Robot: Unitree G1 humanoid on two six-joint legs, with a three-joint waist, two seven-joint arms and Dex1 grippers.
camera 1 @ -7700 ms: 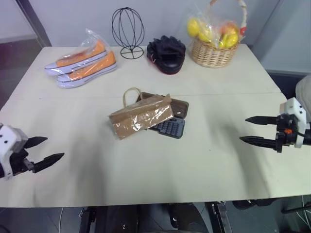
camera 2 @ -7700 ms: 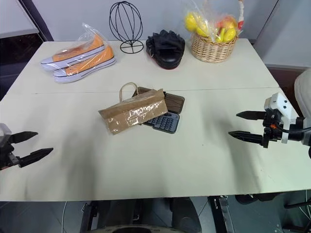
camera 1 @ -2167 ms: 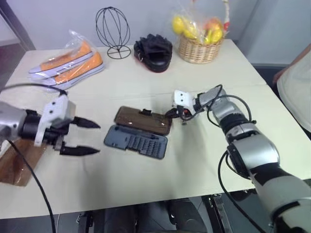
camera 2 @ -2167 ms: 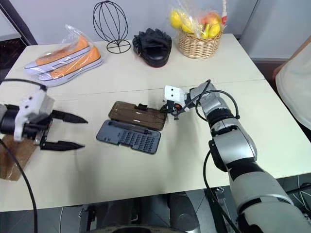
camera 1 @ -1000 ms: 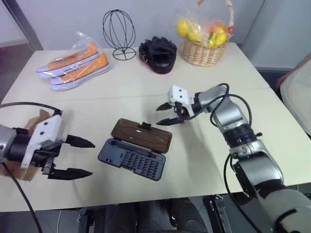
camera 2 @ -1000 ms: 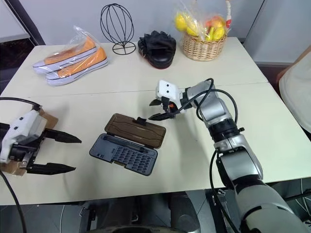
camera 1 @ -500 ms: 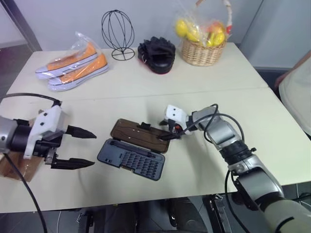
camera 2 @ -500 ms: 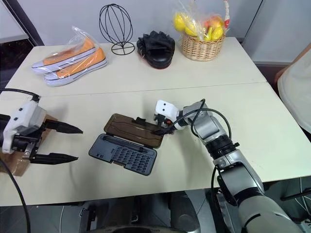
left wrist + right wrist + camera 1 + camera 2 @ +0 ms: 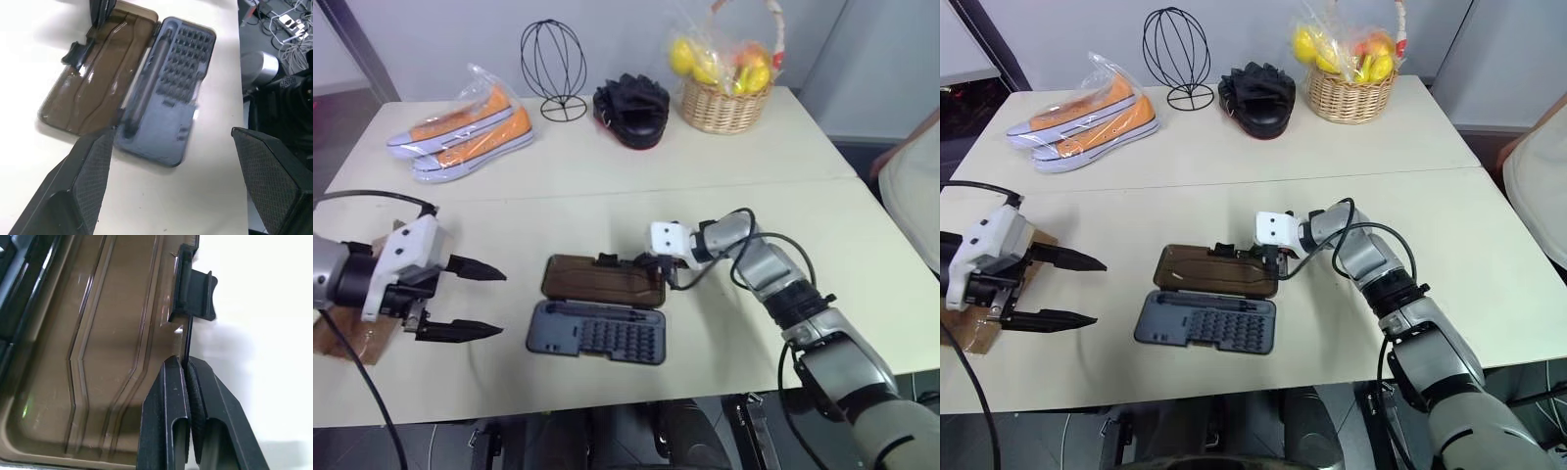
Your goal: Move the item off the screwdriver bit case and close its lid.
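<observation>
Your right gripper [image 9: 186, 377] has its fingers pressed together on the thin far edge of the lid [image 9: 1216, 269], just beside the small black latch tab [image 9: 194, 289]; in the wrist view the smoky-brown rim runs straight between the two black pads. Your left gripper [image 9: 475, 297] hangs with its fingers spread wide apart, holding nothing and pointing toward the case from its 9 o'clock side, well clear of it.

No brand, label or lettering can be read on anything here.

The screwdriver bit case [image 9: 1205, 322] lies open and flat at the middle of the table [image 9: 1489, 255]. Its dark grey tray shows rows of small bit sockets and a long slot, and sits at 6 o'clock of the lid, joined along the hinge. The lid is translucent brown with moulded ridges and rounded corners.

The item, the brown paper bag [image 9: 347, 338], lies flat at the table's left edge, at 9 o'clock from the case and partly behind your left gripper.
</observation>
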